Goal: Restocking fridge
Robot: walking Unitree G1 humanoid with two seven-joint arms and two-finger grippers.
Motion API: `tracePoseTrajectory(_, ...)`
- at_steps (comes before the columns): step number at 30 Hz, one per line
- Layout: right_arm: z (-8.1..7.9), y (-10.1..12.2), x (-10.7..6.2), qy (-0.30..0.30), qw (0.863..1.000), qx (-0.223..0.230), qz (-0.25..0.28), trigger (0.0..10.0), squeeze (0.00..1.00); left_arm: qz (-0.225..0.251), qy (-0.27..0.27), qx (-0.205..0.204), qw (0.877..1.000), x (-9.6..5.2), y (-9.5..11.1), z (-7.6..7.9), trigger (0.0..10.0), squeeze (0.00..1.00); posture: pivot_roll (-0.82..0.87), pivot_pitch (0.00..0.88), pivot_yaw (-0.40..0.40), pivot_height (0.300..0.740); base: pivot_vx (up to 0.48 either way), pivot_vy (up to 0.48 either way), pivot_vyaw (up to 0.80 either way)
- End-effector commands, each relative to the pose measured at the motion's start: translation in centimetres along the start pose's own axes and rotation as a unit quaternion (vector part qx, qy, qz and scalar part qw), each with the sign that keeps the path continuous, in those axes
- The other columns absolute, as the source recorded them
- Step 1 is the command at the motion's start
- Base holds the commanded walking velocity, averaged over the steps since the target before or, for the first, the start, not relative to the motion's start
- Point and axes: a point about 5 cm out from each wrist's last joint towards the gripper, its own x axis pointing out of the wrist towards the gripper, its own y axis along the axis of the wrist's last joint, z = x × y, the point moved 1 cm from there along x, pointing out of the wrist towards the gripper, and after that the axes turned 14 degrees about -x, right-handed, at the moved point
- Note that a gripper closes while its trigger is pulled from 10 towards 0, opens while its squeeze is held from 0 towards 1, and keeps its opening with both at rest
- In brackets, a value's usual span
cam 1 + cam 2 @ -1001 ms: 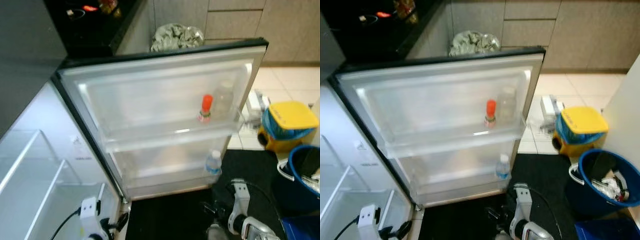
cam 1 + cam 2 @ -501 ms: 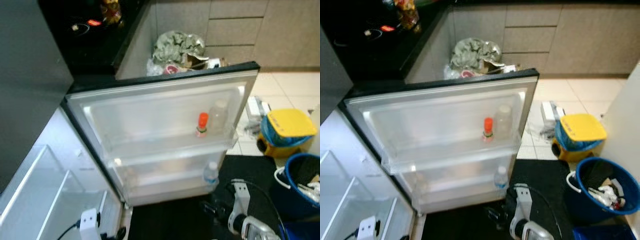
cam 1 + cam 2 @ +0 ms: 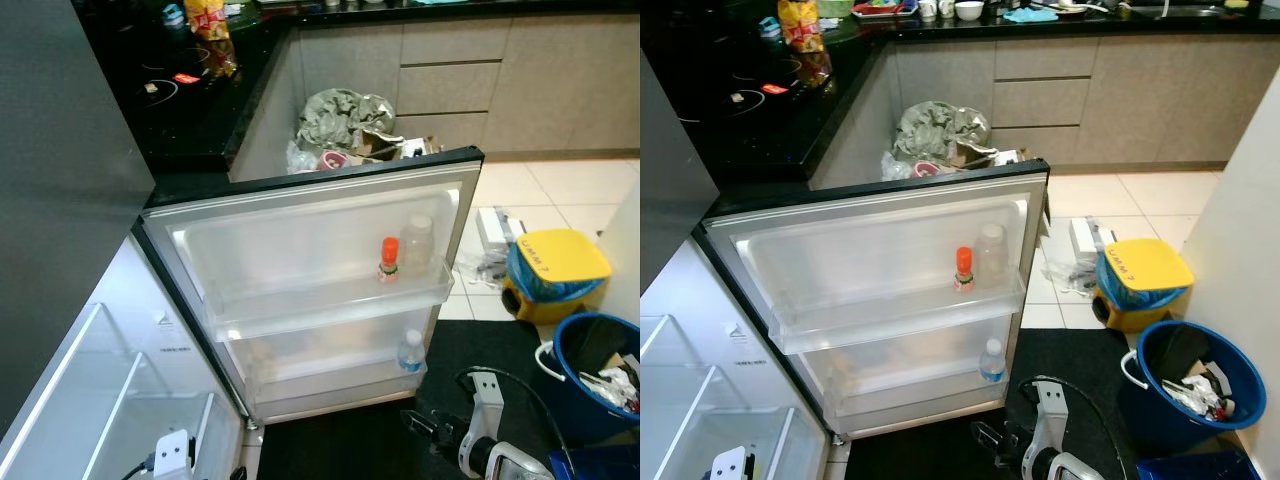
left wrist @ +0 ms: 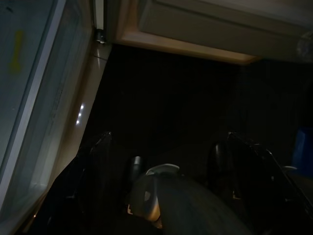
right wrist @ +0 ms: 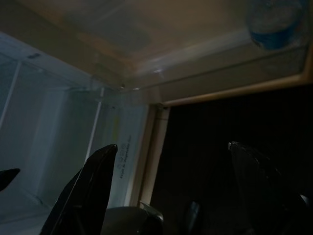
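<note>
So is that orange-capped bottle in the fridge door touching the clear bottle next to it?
Cannot tell. In the right eye view the orange-capped bottle and the clear plastic bottle stand side by side on the upper door shelf; their outlines meet, but no gap or contact shows plainly.

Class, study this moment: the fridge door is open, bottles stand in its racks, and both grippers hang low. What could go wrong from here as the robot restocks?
1. The open fridge door stands close ahead; a rising arm could knock it.
2. The orange-capped bottle and clear bottle stand touching or nearly so in the upper door rack; a new item pushed in could topple them.
3. The blue bucket and yellow bin crowd the floor on the robot's right, so a sidestep might hit them.
</note>
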Motion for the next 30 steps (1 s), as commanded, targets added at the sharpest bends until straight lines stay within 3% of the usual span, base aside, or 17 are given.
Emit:
tracePoseTrajectory(1,0.0,-1.0,-0.3,-0.008,1.0,0.012,-0.017,10.0,0.0,-0.007,0.006,0.006,1.0,0.0,-0.5,0.0,10.0,0.0,-0.01,0.047,0.031,0.74,0.0,0.0,0.0)
tracePoseTrajectory(10,0.7,-3.4,-1.4,-0.058,0.995,0.017,-0.075,10.0,0.0,-0.028,0.029,0.006,0.999,-0.3,-1.9,-0.4,10.0,0.0,-0.01,0.025,0.022,0.74,0.0,0.0,0.0)
tracePoseTrajectory(20,0.9,-6.7,-3.0,-0.108,0.981,0.02,-0.157,10.0,0.0,-0.018,0.04,-0.01,0.999,0.2,-1.8,0.1,10.0,0.0,0.0,0.0,-0.007,0.74,0.0,0.0,0.0)
tracePoseTrajectory(24,1.4,-7.3,-3.4,-0.139,0.968,-0.033,-0.206,10.0,0.0,-0.013,0.077,0.0,0.997,0.3,-1.3,-0.1,10.0,0.0,-0.01,0.0,-0.018,0.74,0.0,0.0,0.0)
tracePoseTrajectory(27,1.8,-7.2,-3.5,-0.155,0.963,-0.045,-0.214,10.0,0.0,-0.011,0.091,0.006,0.996,0.3,-1.2,-0.2,10.0,0.0,-0.01,0.0,-0.02,0.74,0.0,0.0,0.0)
tracePoseTrajectory(28,2.8,-6.4,-3.6,-0.189,0.954,-0.07,-0.221,10.0,0.0,-0.007,0.112,0.013,0.994,0.4,-1.0,-0.3,10.0,0.0,-0.01,0.0,-0.021,0.74,0.0,0.0,0.0)
tracePoseTrajectory(30,2.8,-6.4,-3.6,-0.189,0.954,-0.07,-0.221,10.0,0.0,-0.007,0.112,0.013,0.994,0.4,-1.0,-0.3,10.0,0.0,-0.01,0.0,-0.021,0.74,0.0,0.0,0.0)
